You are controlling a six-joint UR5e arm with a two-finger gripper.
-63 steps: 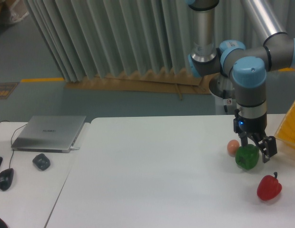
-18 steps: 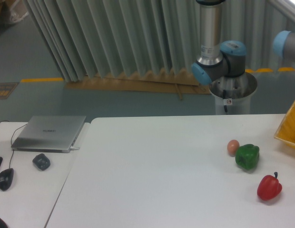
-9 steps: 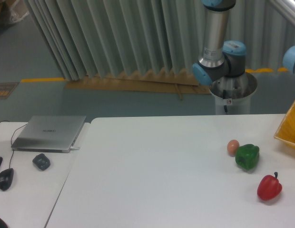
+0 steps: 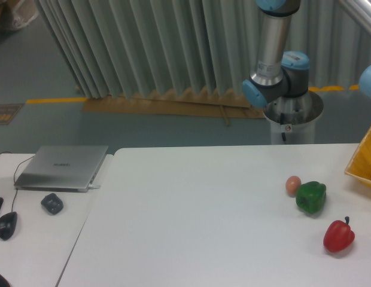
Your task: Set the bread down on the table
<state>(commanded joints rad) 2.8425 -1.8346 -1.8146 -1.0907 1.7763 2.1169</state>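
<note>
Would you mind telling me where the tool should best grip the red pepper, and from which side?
Probably from above, closing across the red pepper at its rounded body, not the thin dark stem sticking up. It lies apart from the green pepper, so both flanks look free.

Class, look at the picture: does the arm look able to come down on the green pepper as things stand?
Probably yes. The green pepper sits uncovered on the table, nothing above it; only the small peach ball crowds its left side. The jaws are out of view.

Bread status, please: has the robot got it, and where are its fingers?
Fingers out of frame. No bread visible on table. Only peach ball, green pepper, red pepper there.
</note>
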